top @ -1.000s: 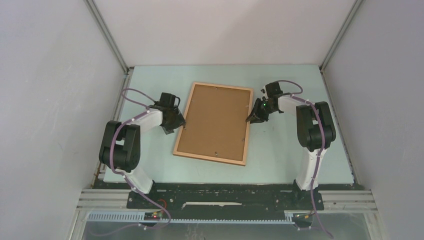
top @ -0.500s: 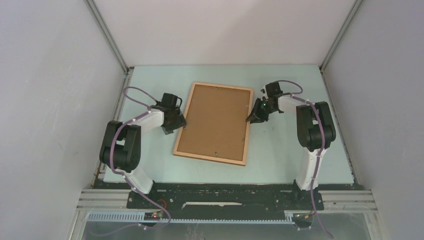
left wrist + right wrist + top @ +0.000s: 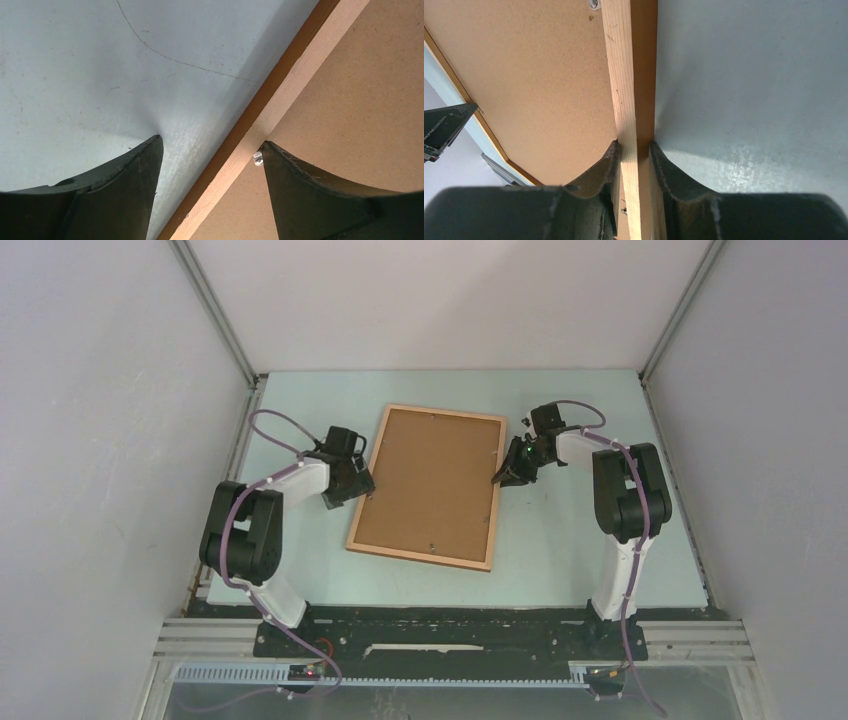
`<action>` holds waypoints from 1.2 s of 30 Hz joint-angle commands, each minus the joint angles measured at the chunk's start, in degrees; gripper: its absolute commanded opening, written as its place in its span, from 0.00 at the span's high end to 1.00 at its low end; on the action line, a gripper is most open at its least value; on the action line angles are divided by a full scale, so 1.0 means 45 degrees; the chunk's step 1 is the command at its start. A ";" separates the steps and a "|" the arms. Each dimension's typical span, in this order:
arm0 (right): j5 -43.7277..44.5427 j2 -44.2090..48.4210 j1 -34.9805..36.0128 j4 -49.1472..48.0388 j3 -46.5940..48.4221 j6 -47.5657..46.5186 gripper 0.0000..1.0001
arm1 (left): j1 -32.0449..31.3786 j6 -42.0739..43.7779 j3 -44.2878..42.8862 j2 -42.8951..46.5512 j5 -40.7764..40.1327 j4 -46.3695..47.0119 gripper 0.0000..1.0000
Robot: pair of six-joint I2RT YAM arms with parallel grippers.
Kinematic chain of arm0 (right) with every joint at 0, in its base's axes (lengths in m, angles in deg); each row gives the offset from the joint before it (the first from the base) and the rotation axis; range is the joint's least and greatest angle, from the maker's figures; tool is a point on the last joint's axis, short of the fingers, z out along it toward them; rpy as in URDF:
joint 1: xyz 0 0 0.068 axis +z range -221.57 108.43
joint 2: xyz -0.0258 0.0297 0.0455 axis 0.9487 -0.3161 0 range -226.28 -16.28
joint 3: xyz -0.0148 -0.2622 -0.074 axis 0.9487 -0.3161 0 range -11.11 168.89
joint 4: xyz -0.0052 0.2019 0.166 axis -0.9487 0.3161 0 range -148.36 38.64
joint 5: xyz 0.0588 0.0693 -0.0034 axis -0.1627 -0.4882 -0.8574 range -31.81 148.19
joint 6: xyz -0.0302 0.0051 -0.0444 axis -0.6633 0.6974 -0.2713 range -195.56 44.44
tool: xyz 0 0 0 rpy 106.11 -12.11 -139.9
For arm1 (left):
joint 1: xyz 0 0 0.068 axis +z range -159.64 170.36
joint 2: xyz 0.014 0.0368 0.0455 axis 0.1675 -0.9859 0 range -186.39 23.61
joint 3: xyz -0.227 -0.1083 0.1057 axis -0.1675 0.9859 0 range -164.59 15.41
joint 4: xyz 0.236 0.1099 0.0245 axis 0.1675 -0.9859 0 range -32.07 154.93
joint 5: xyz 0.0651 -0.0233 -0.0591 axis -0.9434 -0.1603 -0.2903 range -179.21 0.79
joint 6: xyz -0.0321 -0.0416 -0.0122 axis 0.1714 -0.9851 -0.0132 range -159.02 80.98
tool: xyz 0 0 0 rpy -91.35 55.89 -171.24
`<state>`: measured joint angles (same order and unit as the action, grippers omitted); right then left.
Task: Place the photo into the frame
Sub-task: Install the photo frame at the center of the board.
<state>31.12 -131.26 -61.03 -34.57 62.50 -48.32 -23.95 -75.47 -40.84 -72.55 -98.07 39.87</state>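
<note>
Left gripper (image 3: 211, 141): spread wide, astride a frame (image 3: 624, 75) rail; one finger on tabletop (image 3: 560, 540), the other over backing board (image 3: 432, 485).
Right gripper (image 3: 634, 143): pinching the opposite rail.
Frame: flat between both grippers.

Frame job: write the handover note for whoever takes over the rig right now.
Left hand: open, one finger on each side of the frame's left rail, not gripping it.
Right hand: shut on the frame's right rail.
Things: the frame lies back-up on the table, with the brown board sitting inside it. The photo is not visible in any view.
Done: the board is in the frame.
Left: I cannot tell whether the photo is under the board, so check that first. If it is, release the right hand and pull both arms clear.
</note>
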 commanded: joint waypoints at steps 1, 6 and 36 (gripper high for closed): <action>0.0217 -0.0240 0.0037 0.0244 0.0295 -0.0165 0.86 | -0.0200 0.0631 -0.0151 -0.0337 -0.0206 -0.0721 0.19; 0.0202 -0.0243 0.0022 0.0259 0.0297 -0.0185 0.86 | -0.0200 0.0737 -0.0403 -0.0484 -0.0252 -0.1004 0.18; 0.0100 -0.0285 -0.0018 0.0221 0.0297 -0.0160 0.86 | -0.0204 0.0345 -0.0356 0.1823 -0.0528 -0.2265 0.14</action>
<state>30.92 -131.46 -61.05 -34.22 62.80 -48.41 -25.04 -73.50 -43.68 -70.61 -100.61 31.50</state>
